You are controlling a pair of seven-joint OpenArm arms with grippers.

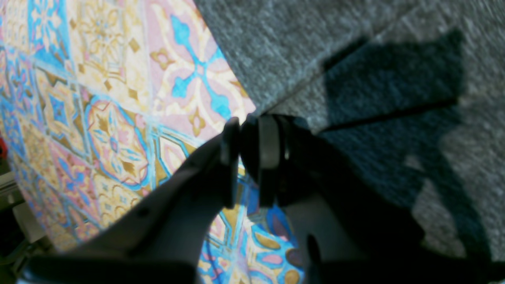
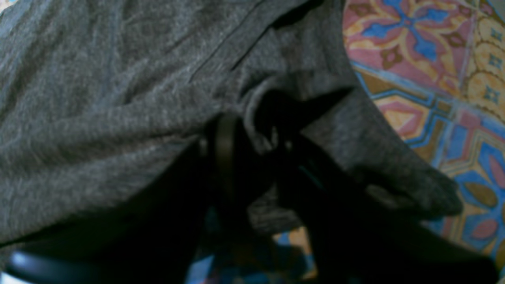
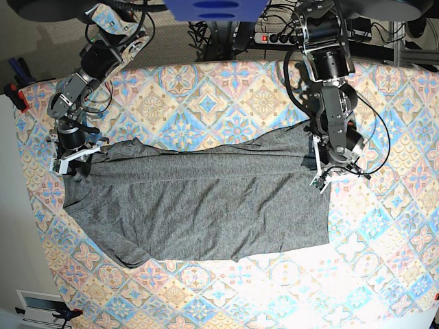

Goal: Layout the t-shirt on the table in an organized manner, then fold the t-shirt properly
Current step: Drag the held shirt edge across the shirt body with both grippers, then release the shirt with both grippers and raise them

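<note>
The dark grey t-shirt [image 3: 206,199] lies spread flat across the tile-print table [image 3: 206,96], its long side running left to right. My right gripper [image 3: 68,164] is at the shirt's left end. In the right wrist view its fingers stand apart, so this gripper [image 2: 254,138] is open, with a loose fold of the t-shirt [image 2: 98,98] between them. My left gripper [image 3: 321,184] rests at the shirt's right edge. Close up, the left gripper [image 1: 240,130] is shut, its tips at the t-shirt's [image 1: 315,47] edge above the table [image 1: 118,79]. Dark cloth shows in the thin gap.
Clamps [image 3: 14,92] sit at the table's left edge, beside the bare floor. A power strip [image 3: 274,38] and cables lie behind the table's far edge. Patterned table [image 2: 434,59] shows around the shirt on every side.
</note>
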